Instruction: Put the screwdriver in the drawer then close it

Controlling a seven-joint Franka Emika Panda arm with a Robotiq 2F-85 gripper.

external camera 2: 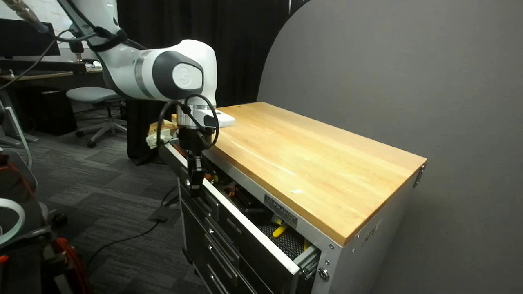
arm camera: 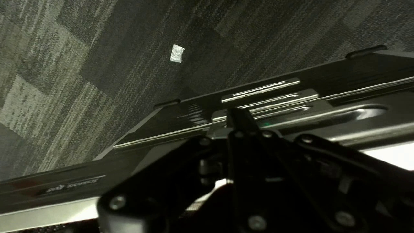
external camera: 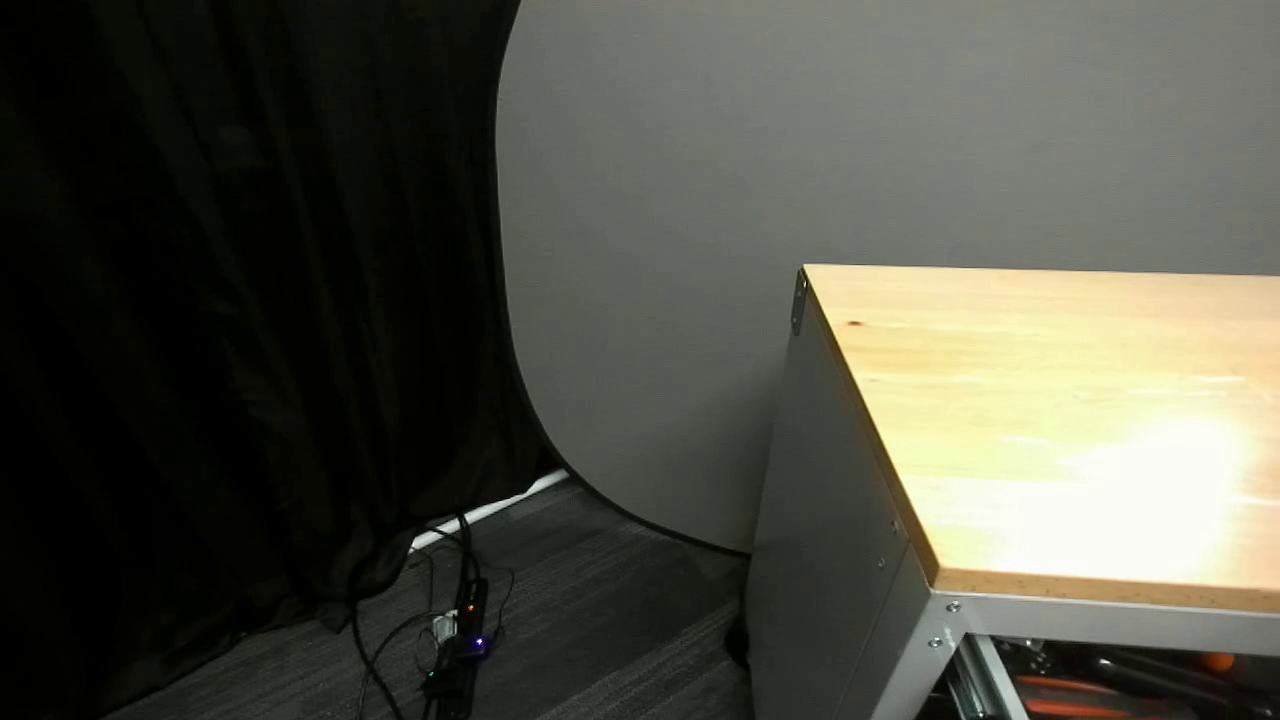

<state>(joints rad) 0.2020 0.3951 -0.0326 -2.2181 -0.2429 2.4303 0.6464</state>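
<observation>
Pale-rimmed, black-fronted, the open drawer [external camera 2: 250, 225] holds what look like tools [external camera 2: 280, 231].

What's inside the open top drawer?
The drawer holds yellow pieces, orange pieces and dark items I can't identify. The wooden top covers anything farther back; the end effector blocks part in an exterior view.

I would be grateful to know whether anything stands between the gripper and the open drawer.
Nothing visible does: in an exterior view, the gripper hangs pointing down at the front of the open drawer. Whether the two touch, I cannot tell.
</observation>
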